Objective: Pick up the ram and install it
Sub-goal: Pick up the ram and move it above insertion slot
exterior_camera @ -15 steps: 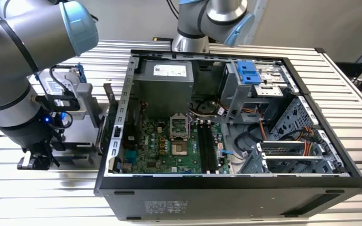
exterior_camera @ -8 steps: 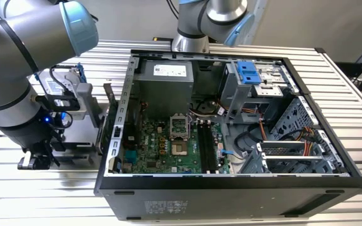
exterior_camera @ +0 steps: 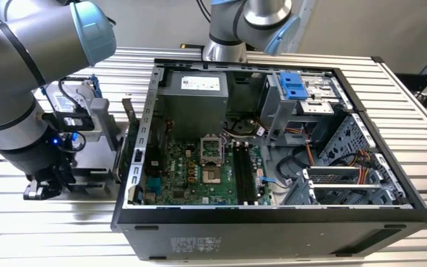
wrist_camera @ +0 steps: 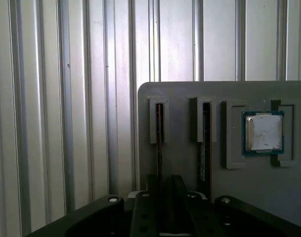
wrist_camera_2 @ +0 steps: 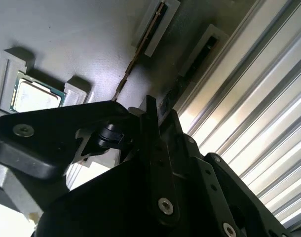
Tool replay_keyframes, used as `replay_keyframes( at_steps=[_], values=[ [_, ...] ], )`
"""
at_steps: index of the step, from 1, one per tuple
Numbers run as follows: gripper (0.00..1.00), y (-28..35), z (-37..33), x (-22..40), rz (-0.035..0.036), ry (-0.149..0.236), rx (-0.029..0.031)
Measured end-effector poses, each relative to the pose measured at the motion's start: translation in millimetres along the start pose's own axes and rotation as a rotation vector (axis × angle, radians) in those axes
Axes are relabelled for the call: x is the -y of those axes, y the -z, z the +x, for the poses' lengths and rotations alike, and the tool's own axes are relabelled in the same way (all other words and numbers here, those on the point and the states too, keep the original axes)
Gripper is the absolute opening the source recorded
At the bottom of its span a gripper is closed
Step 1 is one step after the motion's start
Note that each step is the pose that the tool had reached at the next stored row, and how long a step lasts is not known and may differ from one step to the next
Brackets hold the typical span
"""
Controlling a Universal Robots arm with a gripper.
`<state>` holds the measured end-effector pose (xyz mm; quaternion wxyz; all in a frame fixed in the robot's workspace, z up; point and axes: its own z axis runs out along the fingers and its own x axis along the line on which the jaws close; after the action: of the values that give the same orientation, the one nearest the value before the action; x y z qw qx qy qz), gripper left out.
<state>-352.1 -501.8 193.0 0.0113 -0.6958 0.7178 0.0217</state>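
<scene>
The ram [wrist_camera: 159,133] is a thin dark stick standing on edge in a slot of a grey holder plate [wrist_camera: 214,91]; in the second wrist view the ram [wrist_camera_2: 140,44] runs down into the gripper. My gripper [wrist_camera: 161,197] [wrist_camera_2: 140,123] straddles it, its black fingers pressed against both faces, with the stick still seated in the slot. In the exterior view the gripper [exterior_camera: 46,189] is low over the holder, on the left of the open computer case [exterior_camera: 273,217]. The black motherboard slots [exterior_camera: 244,169] lie inside the case.
A second stick [wrist_camera: 204,148] stands in the neighbouring slot, and a square silver processor [wrist_camera: 263,132] [wrist_camera_2: 34,96] sits in a pocket beyond it. The plate rests on a ribbed metal table [wrist_camera: 66,123]. A second robot arm base [exterior_camera: 224,47] stands behind the case.
</scene>
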Motion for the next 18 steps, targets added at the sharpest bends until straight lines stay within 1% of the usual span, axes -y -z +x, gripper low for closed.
replay_keyframes(
  at_steps=[18],
  values=[
    [0.00,0.0,0.0,0.0,-0.0001,0.002,0.0000]
  ],
)
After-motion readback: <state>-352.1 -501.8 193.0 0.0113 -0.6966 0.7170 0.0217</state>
